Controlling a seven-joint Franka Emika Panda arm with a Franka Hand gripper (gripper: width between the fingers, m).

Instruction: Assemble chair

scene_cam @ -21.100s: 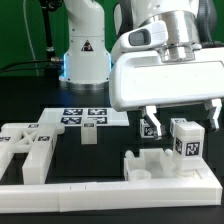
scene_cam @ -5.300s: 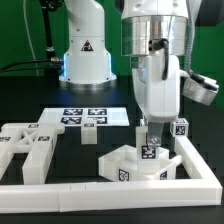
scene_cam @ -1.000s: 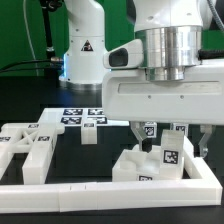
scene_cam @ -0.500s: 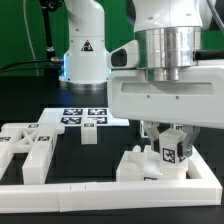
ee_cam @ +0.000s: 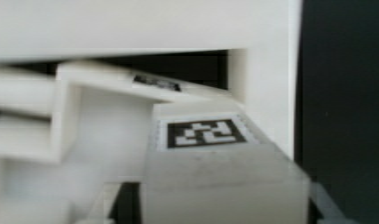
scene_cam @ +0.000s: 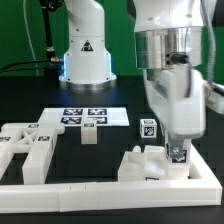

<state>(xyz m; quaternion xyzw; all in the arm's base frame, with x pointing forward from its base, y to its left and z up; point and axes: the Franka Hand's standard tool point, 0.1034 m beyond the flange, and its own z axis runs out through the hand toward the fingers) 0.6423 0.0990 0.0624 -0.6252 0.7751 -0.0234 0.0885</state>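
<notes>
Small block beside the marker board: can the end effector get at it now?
Probably not yet: the end effector seems closed on a tagged post at the chair base; the small block itself stands uncovered.

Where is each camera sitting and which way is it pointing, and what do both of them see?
Exterior view: off the arm, facing the white arm base across the loose white chair pieces; base, wrist and hand show.
Wrist view: on the wrist, aimed down the hand, close on a small white plastic post bearing a black-and-white tag; fingers not clearly told.
Shared: apparently that post, gripped by the hand.
</notes>
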